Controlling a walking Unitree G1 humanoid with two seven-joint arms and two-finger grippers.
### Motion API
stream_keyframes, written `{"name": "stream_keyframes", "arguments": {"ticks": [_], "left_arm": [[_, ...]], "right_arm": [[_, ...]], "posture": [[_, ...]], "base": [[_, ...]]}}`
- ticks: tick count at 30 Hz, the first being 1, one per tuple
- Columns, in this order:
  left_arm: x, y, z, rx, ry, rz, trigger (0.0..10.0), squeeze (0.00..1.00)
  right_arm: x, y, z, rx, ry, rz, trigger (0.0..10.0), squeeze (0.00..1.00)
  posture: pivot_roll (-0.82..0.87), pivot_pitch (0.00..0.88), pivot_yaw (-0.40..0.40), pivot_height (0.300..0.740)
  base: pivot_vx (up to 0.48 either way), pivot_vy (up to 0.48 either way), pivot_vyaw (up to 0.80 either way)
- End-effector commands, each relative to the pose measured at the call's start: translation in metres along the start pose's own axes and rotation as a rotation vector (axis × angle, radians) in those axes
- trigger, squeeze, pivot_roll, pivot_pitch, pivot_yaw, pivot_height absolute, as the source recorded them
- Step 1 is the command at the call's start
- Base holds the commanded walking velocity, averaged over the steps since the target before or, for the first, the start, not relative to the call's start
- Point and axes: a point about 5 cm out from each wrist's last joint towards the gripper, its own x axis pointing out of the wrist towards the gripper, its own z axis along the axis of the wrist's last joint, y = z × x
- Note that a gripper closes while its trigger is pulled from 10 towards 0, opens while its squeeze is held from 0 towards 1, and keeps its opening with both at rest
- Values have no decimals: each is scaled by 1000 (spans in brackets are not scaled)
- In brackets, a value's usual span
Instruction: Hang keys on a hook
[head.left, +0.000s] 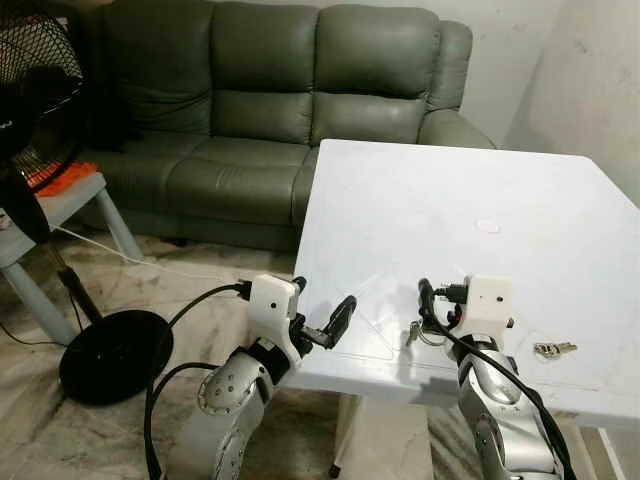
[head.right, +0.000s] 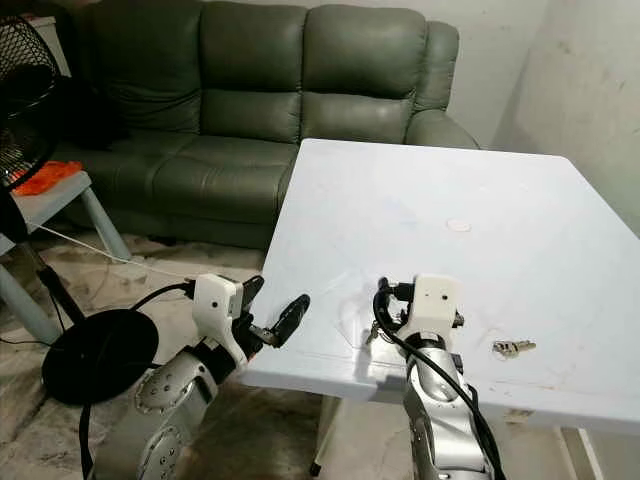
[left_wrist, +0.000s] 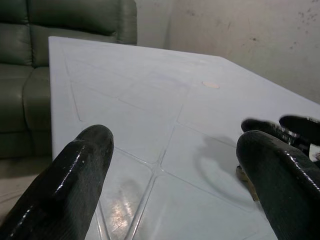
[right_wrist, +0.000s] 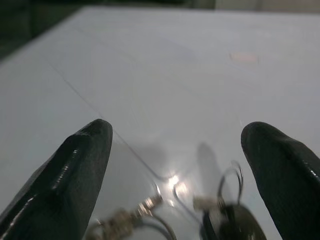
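We see a white square plastic table in front of a grey-green leather sofa. Our right pincer hovers over the table's near edge with its black fingers spread wide, and a metal key-ring hook with clasps and wire rings lies on the table just below and between them. A small set of silver keys lies on the table, to the right of that pincer. Our left pincer sits at the table's near left corner, fingers also wide apart, holding nothing. A black standing fan stands left of the table.
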Motion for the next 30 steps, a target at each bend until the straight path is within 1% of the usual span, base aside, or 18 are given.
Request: {"name": "stream_keyframes", "arguments": {"ticks": [1, 4, 8, 9, 10, 11, 12, 13, 14, 15, 16, 22, 23, 24, 26, 27, 30], "left_arm": [[-1, -1, 3, 9, -8, 0, 10000, 0], [-2, -3, 4, 4, -7, 0, 10000, 0], [-2, -3, 4, 1, -5, 2, 10000, 0], [-2, -3, 4, 0, -5, 3, 10000, 0], [-2, -3, 4, -1, -5, 4, 10000, 0], [-2, -3, 4, -2, -5, 4, 10000, 0], [-2, -3, 4, -2, -6, 4, 10000, 0], [-2, -3, 5, -4, -7, 6, 10000, 0], [-1, -3, 5, -5, -7, 6, 10000, 0], [-1, -3, 5, -5, -7, 7, 10000, 0], [-1, -3, 5, -7, -7, 8, 10000, 0], [-1, -2, 5, -10, -7, 14, 10000, 0], [-1, -2, 5, -11, -6, 15, 10000, 0], [-1, -2, 5, -11, -6, 16, 10000, 0], [-1, -2, 5, -11, -6, 18, 10000, 0], [-1, -2, 5, -10, -6, 19, 10000, 0], [0, -2, 6, -11, -7, 22, 10000, 0]], "right_arm": [[1, -3, -3, -4, 27, -28, 10000, 0], [2, -6, -9, 9, 66, -57, 10000, 0], [2, -9, -11, 25, 75, -70, 10000, 0], [2, -10, -11, 25, 77, -73, 8667, 0], [2, -11, -12, 30, 83, -78, 8667, 0], [2, -12, -12, 31, 86, -82, 6392, 0], [2, -13, -13, 25, 88, -91, 6392, 0], [2, -15, -14, 18, 91, -103, 4471, 0], [2, -15, -14, 17, 92, -106, 4471, 0], [2, -15, -14, 20, 93, -108, 1922, 0], [2, -16, -13, 18, 85, -115, 0, 0], [1, -14, -15, 2, 97, -114, 0, 0], [1, -14, -15, 3, 97, -113, 471, 0], [1, -14, -15, 5, 96, -112, 0, 0], [1, -14, -15, 2, 93, -114, 0, 0], [1, -14, -15, 7, 97, -114, 235, 0], [2, -13, -14, 9, 95, -115, 0, 0]], "posture": [[14, 26, -44, 740], [15, 26, -45, 740], [14, 26, -46, 740], [13, 25, -46, 740], [13, 25, -46, 740], [12, 28, -45, 740], [12, 28, -45, 740], [13, 30, -46, 740], [13, 30, -46, 740], [11, 30, -45, 740], [11, 33, -46, 740], [11, 36, -46, 740], [11, 36, -46, 740], [11, 36, -46, 740], [12, 39, -45, 740], [12, 39, -45, 740], [13, 40, -45, 740]], "base": [[0, 0, 0], [0, 0, 0], [0, 0, 0], [0, 0, 0], [0, 0, 0], [0, 0, 0], [0, 0, 0], [0, 0, 0], [0, 0, 0], [0, 0, 0], [0, 0, 0], [0, 0, 0], [0, 0, 0], [0, 0, 0], [0, 0, 0], [0, 0, 0], [0, 0, 0]]}}
